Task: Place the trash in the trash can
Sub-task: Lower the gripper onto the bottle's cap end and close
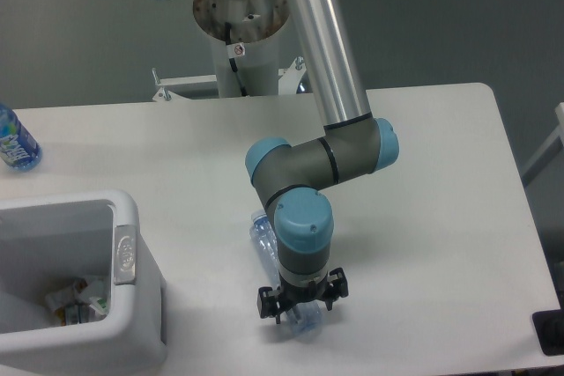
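Far to the pincer's left, at the table's edge, stood the blue-labelled plastic water bottle (15,144), upright and no part of the job. Nearer, still well to the left of the pincer, sat the large white rectangular plastic trash can (141,305) with its thick rounded rim and a grey oval emblem on the rim edge facing the arm. At its bottom lay the crumpled white paper wad with small green marks (77,301), so by the look of things that half of the task was done.

What remained was the clear, crushed, capless plastic bottle (267,244), which lay flat on the white table (423,217), well apart from the can. Its neck end showed just up and to the left of the pincer, beside the grey wrist; its body ran down under the wrist, and its base end peeked out directly below the pincer.

The black two-finger pincer (302,302) pointed straight down over that lower end, its fingers standing on either side of the bottle. Whether they were already pressed on the plastic or only spread around it could not be told from this view. Judging from this, the bottle had yet to be gripped firmly, lifted, carried leftward and dropped into the can.
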Controlling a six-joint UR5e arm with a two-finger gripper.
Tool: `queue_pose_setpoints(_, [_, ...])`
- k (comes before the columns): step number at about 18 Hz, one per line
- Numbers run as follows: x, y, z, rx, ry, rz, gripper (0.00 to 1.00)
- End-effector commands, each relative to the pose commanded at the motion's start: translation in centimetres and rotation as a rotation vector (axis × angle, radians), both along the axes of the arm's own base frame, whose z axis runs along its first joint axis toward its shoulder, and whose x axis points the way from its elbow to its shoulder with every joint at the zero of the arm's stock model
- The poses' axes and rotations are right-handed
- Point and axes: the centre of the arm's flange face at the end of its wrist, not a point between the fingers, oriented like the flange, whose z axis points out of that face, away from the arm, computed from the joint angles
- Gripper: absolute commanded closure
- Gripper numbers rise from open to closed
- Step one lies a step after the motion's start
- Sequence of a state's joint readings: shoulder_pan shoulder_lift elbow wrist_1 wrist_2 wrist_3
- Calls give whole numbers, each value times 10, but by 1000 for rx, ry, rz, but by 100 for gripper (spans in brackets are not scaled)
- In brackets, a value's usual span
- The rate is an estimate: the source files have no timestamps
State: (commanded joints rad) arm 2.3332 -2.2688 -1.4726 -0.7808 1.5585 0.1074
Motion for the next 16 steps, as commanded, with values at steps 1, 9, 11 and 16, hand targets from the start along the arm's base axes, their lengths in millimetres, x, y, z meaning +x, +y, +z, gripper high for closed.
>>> queue_pose_setpoints(1, [1,0,0,0,0,0,16])
queue_pose_setpoints(9, [4,-3,5,-2,0,-3,40])
queue_pose_setpoints(11, [5,-4,5,-1,-1,-3,43])
queue_pose_setpoints(16, [6,-5,17,11,11,-14,45])
